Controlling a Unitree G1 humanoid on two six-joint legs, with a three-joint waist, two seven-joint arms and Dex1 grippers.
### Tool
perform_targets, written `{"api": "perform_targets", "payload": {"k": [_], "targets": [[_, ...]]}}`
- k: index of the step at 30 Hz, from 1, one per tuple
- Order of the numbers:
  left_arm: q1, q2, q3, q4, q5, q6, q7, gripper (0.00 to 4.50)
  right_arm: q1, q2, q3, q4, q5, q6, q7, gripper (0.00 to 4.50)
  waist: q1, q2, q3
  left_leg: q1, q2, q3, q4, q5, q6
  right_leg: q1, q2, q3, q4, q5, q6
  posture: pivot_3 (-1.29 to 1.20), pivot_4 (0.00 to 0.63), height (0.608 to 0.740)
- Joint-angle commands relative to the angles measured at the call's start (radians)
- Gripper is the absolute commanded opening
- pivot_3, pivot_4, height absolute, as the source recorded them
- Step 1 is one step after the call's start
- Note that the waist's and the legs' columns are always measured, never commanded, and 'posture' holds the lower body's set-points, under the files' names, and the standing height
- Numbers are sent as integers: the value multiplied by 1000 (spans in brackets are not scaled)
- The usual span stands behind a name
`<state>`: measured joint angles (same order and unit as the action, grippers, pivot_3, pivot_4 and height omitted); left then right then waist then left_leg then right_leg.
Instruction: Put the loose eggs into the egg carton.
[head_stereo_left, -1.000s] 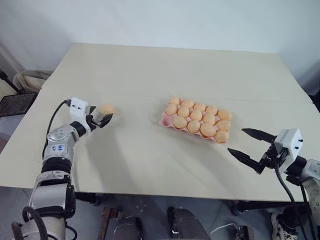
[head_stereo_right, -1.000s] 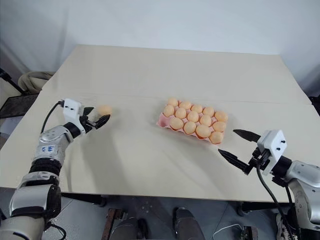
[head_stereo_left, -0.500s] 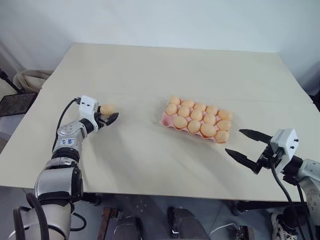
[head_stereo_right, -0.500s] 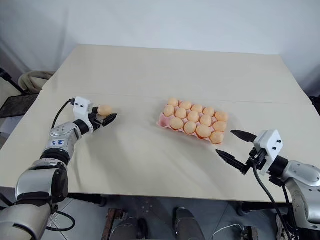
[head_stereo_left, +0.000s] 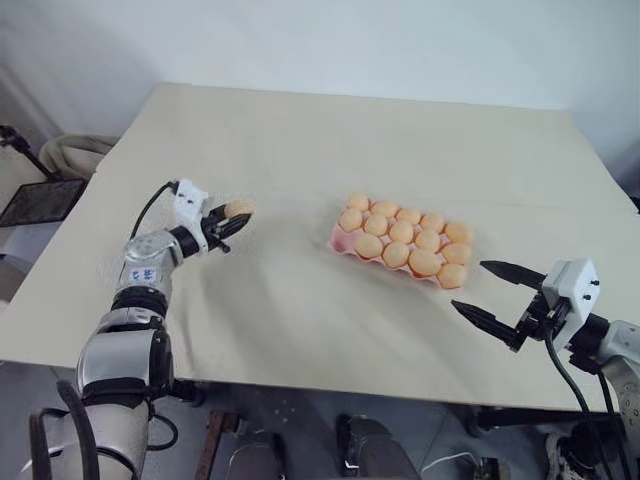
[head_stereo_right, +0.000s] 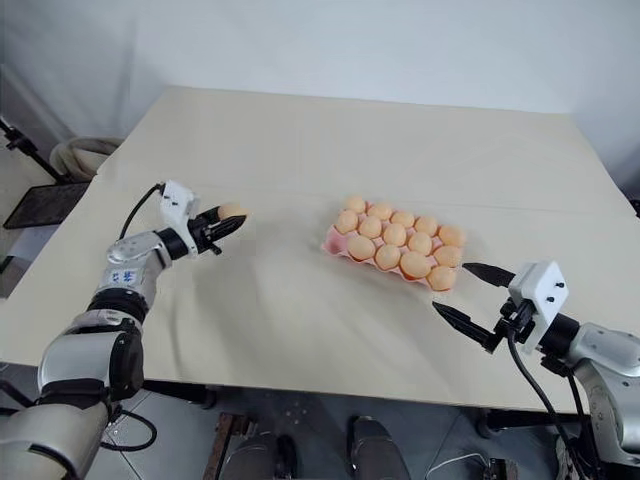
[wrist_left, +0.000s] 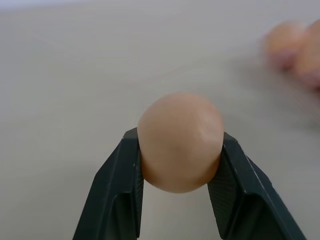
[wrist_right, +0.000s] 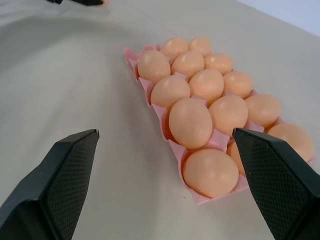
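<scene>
The left hand (head_stereo_left: 232, 222) was clenched on one loose egg (wrist_left: 180, 141), its two black fingers (wrist_left: 119, 192) pressed against the egg's sides, and it held the egg above the desk (head_stereo_left: 300, 140) toward the desk's left side, well apart from the egg carton (head_stereo_left: 336, 238). The pink carton lay right of the desk's middle, its cups filled with eggs (wrist_right: 190, 122) in rows; only the cup at its near left corner stood free. Between the held egg and the carton the desk top lay bare, and a wide bare stretch ran behind the carton to the far edge at the wall. The right hand (head_stereo_right: 470, 301) hung over the near right corner, just short of the carton's near end, its fingers (wrist_right: 59, 181) spread wide and grasping nothing. In the left wrist view the carton was a blurred patch at the side, cut off by the frame. The right arm ran out of the picture at the lower right, and the desk's near edge crossed the bottom of both head views. A dark stand (head_stereo_left: 38, 195) and a coil of cable (head_stereo_left: 75, 150) lay on the floor beyond the desk's left edge, partly cut off.
</scene>
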<state>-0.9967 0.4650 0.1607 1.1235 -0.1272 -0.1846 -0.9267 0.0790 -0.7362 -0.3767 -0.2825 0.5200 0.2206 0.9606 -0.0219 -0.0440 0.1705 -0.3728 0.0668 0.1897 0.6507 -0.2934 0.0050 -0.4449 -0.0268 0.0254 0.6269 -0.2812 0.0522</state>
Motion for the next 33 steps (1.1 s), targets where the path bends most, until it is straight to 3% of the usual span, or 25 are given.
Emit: {"api": "perform_targets", "payload": {"k": [1,11,18,25,26,28,33], "targets": [[-56,-39,-46,-122,-32,76,-147,1392,11,-15,-50,-41,17,-9,-7,4500,0,0,0,0,0,0,0,0,1,0,0,0,0,0,0,0,150,740],[-155,-161,-174,-37,52,87,-224,1392,105,46,-74,-118,7,-31,-76,4500,-9,0,0,1,0,0,3,-1,1,0,2,8,1,1,2,0,150,740],[-210,-206,-183,61,88,41,-190,1392,240,102,-121,-204,9,-48,-129,4500,-9,0,0,0,-1,-2,3,-2,4,1,1,8,1,1,2,0,150,740],[-227,-229,-182,104,116,12,-164,1392,277,115,-136,-235,7,-49,-155,4500,-8,0,0,0,-1,-2,4,-3,6,1,1,7,1,1,2,0,150,740],[-228,-232,-181,107,119,5,-156,1933,280,115,-138,-238,8,-47,-156,4500,-8,0,0,0,-1,-2,4,-3,6,1,1,7,1,1,2,0,150,740],[-230,-237,-180,112,124,4,-143,2395,285,112,-143,-241,10,-46,-159,4500,-7,0,0,0,-1,-2,4,-3,6,1,1,7,1,1,2,0,150,740],[-234,-239,-174,120,133,1,-117,4023,287,103,-154,-236,15,-44,-155,4500,-7,0,0,0,-1,-2,4,-4,7,1,1,7,1,1,2,0,150,740]]}}
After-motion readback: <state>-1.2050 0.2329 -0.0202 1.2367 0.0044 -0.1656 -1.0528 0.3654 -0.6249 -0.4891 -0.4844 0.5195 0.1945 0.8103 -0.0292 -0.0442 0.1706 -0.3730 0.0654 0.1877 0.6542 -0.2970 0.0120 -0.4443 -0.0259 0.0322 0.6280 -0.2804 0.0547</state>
